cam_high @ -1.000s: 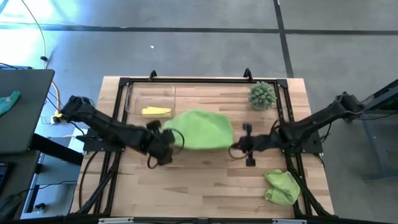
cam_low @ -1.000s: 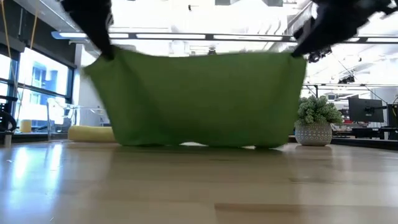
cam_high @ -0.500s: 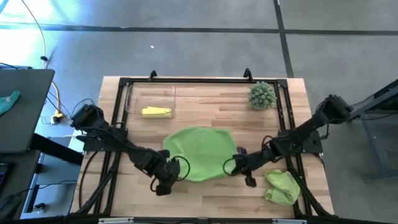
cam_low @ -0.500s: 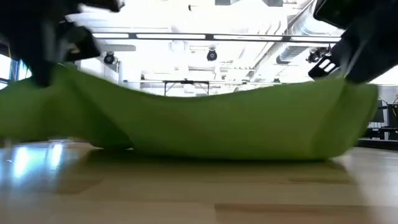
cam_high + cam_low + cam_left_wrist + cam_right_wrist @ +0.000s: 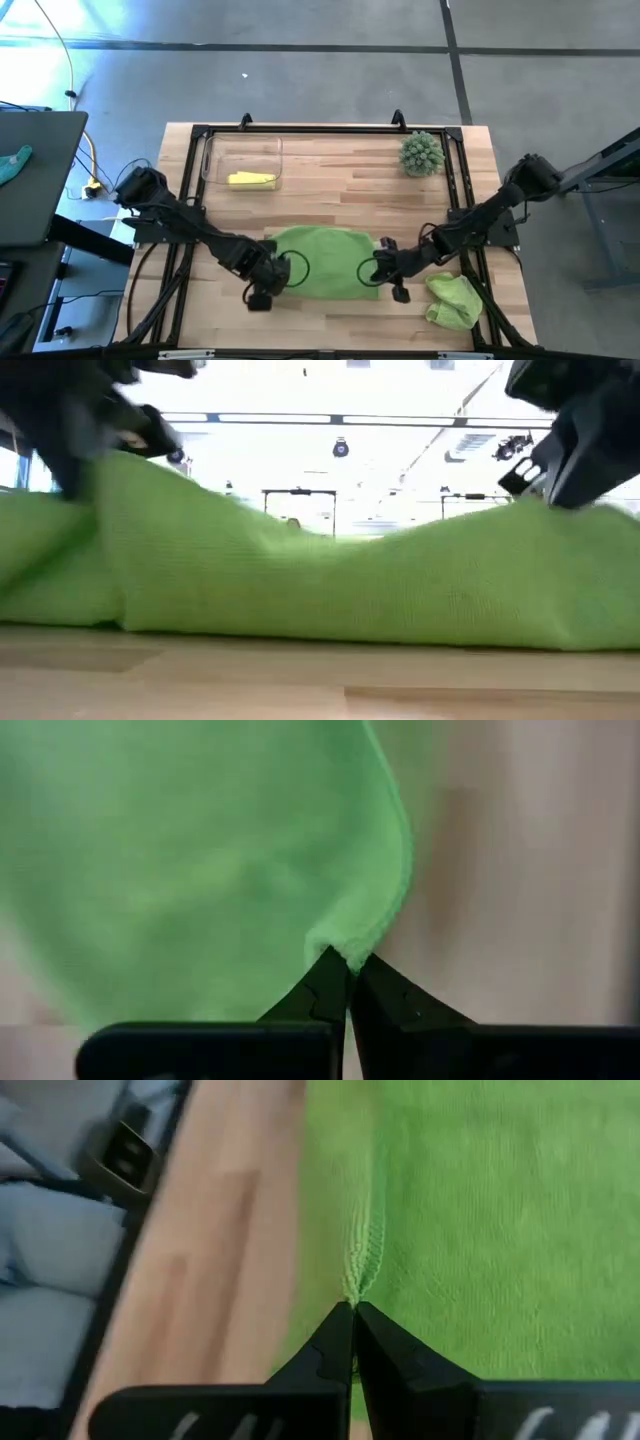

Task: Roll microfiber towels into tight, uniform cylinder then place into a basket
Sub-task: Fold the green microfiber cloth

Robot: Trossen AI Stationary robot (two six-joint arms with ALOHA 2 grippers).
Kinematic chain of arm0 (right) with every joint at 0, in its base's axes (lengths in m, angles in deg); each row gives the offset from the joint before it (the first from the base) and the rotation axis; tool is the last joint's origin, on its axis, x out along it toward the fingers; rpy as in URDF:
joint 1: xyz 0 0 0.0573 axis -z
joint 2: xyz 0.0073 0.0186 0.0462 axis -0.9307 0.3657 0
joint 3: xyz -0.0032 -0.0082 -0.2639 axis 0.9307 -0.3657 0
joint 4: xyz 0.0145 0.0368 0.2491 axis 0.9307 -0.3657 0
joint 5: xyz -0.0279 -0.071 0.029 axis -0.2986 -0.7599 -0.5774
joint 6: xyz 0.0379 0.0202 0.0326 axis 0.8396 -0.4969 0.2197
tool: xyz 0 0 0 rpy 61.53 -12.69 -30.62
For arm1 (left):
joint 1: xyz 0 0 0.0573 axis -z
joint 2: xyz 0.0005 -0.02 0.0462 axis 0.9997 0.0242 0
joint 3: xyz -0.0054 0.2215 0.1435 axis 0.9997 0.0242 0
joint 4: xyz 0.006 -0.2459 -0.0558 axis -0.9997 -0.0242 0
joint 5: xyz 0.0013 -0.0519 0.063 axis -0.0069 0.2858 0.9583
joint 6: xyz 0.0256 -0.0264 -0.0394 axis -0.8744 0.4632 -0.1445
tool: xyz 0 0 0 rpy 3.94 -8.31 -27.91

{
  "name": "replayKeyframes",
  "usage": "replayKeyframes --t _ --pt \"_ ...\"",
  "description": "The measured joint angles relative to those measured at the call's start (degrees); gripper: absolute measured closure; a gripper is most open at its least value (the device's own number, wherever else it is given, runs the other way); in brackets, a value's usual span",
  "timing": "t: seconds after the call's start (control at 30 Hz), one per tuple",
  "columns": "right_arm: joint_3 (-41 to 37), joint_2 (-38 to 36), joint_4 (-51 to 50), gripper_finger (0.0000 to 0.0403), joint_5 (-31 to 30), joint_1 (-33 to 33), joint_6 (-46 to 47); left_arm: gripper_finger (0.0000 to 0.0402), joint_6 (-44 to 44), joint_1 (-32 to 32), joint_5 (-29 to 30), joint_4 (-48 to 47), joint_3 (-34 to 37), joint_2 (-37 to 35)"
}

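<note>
Left gripper (image 5: 268, 281) sits low over the near-left part of the table (image 5: 330, 185), jaws pinched shut on the left corner of the green towel (image 5: 322, 261); left wrist view shows the hem bunched right at the fingertips (image 5: 335, 982).

Green towel is spread on the wood between the two grippers, near the front edge, centre of the table. Low view: its middle sags while both held ends ride higher, so it is not yet flat.

Right gripper (image 5: 385, 271) is at the towel's right edge, jaws closed on a small pleat of cloth (right wrist view, puckered line running away from the tips).

Elsewhere: basket (image 5: 215, 152) at far left, with a yellow towel (image 5: 251, 179) lying in it, apparently rolled. Second green towel (image 5: 452, 300) crumpled at the near-right corner, just beside the right arm. Plant (image 5: 421, 153) far right, well apart from the work.

Risks, as judged:
- Both pinches are thin, right at the hem. Uneven pull could slip one corner out, leaving the cloth skewed.
- Sag and pucker left in at release would give a lumpy, non-uniform roll.
- Right arm passes close to the crumpled towel; a sweep could drag it off the table.
</note>
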Motion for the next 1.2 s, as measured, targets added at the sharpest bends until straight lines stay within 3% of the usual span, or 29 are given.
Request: replayKeyframes --t 0.13,0.5,0.93,1.2 --pt "0.03 2.30 -1.50 0.0403 -0.39 1.85 -0.18 0.0401 -3.36 -2.04 8.93 -1.59 0.02 0.04" --pt "0.07 -0.19 -8.17 0.0403 -6.92 5.34 -5.40 0.0401 -20.13 -7.74 18.50 -6.18 0.04 0.04" --pt "0.07 -0.17 -12.75 0.0403 -7.43 12.74 -5.88 0.0401 -21.54 -15.65 18.88 -5.82 4.52 0.06" --pt "0.07 -0.17 -14.31 0.0403 -7.34 14.00 -4.83 0.0401 -22.38 -18.10 18.17 -1.28 5.11 0.06"
